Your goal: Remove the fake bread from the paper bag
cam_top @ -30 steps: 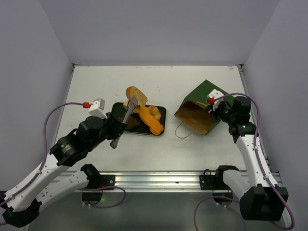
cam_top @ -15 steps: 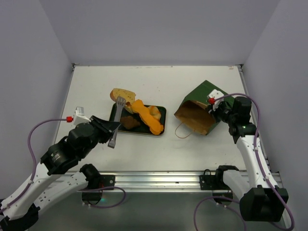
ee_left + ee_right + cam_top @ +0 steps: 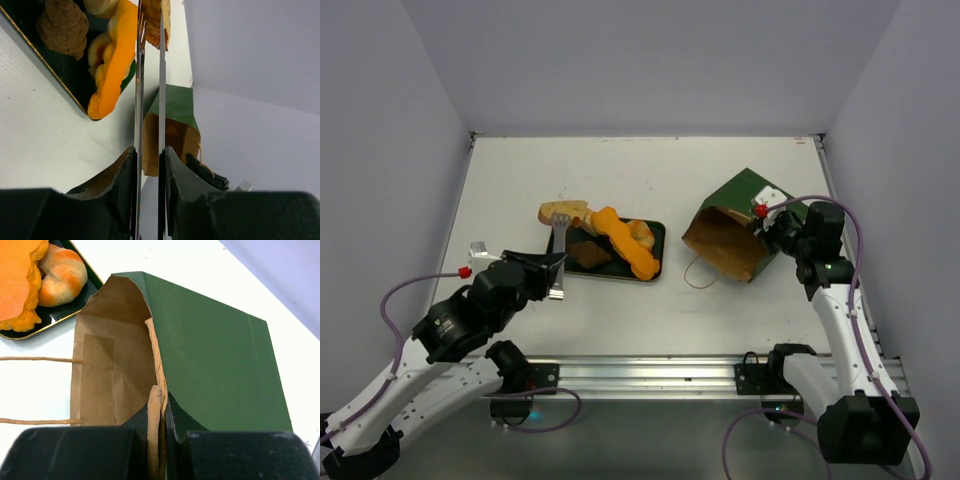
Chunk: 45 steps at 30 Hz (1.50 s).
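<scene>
The dark green paper bag (image 3: 745,208) lies on its side, brown mouth facing the tray; in the right wrist view the paper bag (image 3: 215,350) shows no bread in the part of its inside that I can see. My right gripper (image 3: 766,230) (image 3: 161,412) is shut on its folded rim. My left gripper (image 3: 555,272) (image 3: 150,160) is shut on metal tongs (image 3: 560,245) (image 3: 139,100). The tong tips pinch a tan bread slice (image 3: 563,211) (image 3: 151,20) at the tray's far left corner. An orange stick (image 3: 626,244) (image 3: 118,55), a pale roll (image 3: 642,232) (image 3: 62,274) and a brown bun (image 3: 588,254) (image 3: 62,25) lie on the tray.
The dark rectangular tray (image 3: 655,232) (image 3: 65,312) sits mid-table, left of the bag. The bag's string handles (image 3: 695,272) (image 3: 40,360) trail on the white tabletop toward the tray. Grey walls close the table on three sides.
My left arm has drawn back to the left, and the tongs with the bread slice have swung left from over the tray to its far left corner. The right arm and bag stayed still.
</scene>
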{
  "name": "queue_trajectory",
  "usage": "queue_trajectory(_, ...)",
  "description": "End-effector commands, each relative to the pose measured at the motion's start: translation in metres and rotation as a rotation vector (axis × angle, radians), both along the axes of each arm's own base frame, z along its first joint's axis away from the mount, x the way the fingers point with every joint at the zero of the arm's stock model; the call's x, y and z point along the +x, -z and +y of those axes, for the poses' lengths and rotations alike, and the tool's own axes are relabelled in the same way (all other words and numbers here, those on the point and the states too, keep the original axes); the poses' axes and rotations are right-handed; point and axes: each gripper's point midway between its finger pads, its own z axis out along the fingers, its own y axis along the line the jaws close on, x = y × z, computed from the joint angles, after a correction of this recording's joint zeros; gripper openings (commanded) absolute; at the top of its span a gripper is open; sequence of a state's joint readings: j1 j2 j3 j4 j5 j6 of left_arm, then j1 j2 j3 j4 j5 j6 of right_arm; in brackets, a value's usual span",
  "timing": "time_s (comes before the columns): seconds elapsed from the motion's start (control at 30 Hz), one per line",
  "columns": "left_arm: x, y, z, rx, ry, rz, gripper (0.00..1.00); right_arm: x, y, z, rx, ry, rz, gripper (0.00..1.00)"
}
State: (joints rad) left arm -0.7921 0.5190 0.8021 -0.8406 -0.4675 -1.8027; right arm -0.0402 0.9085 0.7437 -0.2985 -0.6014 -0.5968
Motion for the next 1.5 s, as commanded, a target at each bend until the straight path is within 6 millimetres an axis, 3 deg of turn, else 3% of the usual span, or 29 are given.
queue_trajectory(0.0,0.013,-0.007,0.016,-0.074,-0.152,-0.026,0.00,0.000,-0.012,0.006,0.027,-0.024,-0.043,0.00)
queue_trajectory(0.33,0.012,0.012,0.025,-0.182,-0.235,-0.003,0.00,0.000,-0.013,0.007,0.030,-0.031,-0.043,0.00)
queue_trajectory(0.53,0.015,0.026,0.018,-0.258,-0.250,0.021,0.00,0.000,-0.013,0.007,0.029,-0.028,-0.044,0.00)
queue_trajectory(0.73,0.022,0.028,0.017,-0.350,-0.295,0.012,0.00,0.000,-0.013,0.006,0.026,-0.026,-0.045,0.00)
queue_trajectory(0.93,0.025,0.031,0.022,-0.392,-0.349,0.013,0.00,0.000,-0.012,0.006,0.027,-0.027,-0.043,0.00)
queue_trajectory(1.07,0.028,0.044,0.017,-0.407,-0.352,0.036,0.00,0.000,-0.012,0.006,0.026,-0.026,-0.043,0.00)
queue_trajectory(1.47,0.023,0.053,0.025,-0.422,-0.382,0.058,0.00,0.000,-0.012,0.006,0.027,-0.025,-0.041,0.00)
